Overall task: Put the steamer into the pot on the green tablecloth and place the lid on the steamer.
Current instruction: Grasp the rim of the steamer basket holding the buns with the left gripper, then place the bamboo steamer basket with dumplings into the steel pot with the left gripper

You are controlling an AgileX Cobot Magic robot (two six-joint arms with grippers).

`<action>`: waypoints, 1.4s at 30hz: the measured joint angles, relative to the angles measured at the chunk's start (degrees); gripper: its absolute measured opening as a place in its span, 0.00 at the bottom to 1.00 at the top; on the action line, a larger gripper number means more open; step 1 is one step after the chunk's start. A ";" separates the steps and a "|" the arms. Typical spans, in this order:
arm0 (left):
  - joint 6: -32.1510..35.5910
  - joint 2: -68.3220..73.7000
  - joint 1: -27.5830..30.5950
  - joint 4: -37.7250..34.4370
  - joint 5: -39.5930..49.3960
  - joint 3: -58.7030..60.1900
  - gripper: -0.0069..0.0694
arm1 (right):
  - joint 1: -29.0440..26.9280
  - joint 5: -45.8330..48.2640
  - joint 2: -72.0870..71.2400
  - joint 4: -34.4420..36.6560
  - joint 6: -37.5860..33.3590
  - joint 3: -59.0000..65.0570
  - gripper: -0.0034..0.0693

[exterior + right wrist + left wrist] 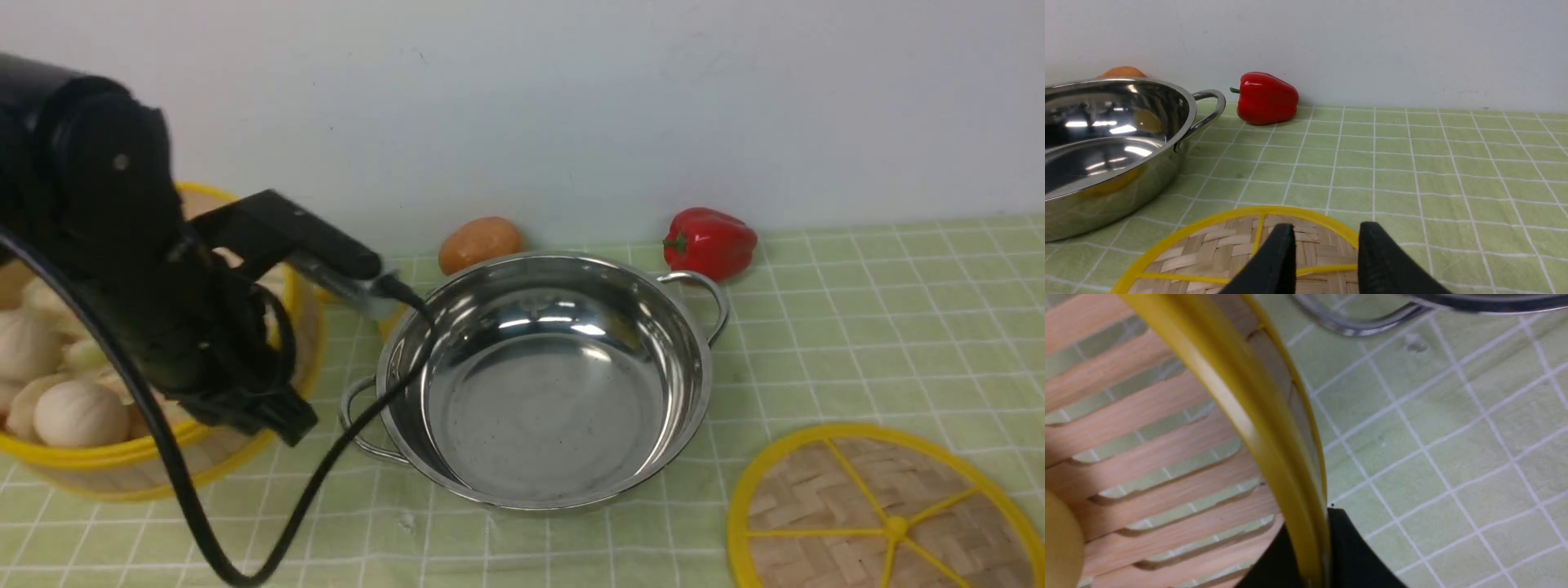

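Bamboo steamer (82, 457) in the pot (707, 367) yet?
— No. Your left gripper (1314, 559) pinches its rim at the left edge of the green tablecloth (857, 327); the pot sits empty. Your right gripper (1327, 261) hovers parted, empty, over the lid (882, 523), near right corner.

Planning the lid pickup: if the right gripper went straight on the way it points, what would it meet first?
Can't tell: depth is unclear around the right gripper, so it could be the lid's far rim, the green tablecloth or something farther back.
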 joint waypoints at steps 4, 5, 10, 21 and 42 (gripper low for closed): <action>0.99 3.58 -10.39 5.02 0.00 -5.94 0.12 | 0.00 0.00 0.00 0.00 0.00 0.00 0.38; 1.18 4.30 -12.14 6.20 0.00 -6.90 0.12 | 0.00 0.00 0.00 0.00 0.00 0.00 0.38; 5.01 8.49 -19.51 9.27 -2.54 -10.43 0.12 | 0.00 0.00 0.00 0.00 0.00 0.00 0.38; 20.71 19.64 -23.32 -0.71 -10.80 -11.37 0.12 | 0.00 0.00 0.00 0.00 0.00 0.00 0.38; 16.94 28.21 -20.58 0.54 -13.64 -11.37 0.12 | 0.00 0.00 0.00 0.00 0.00 0.00 0.38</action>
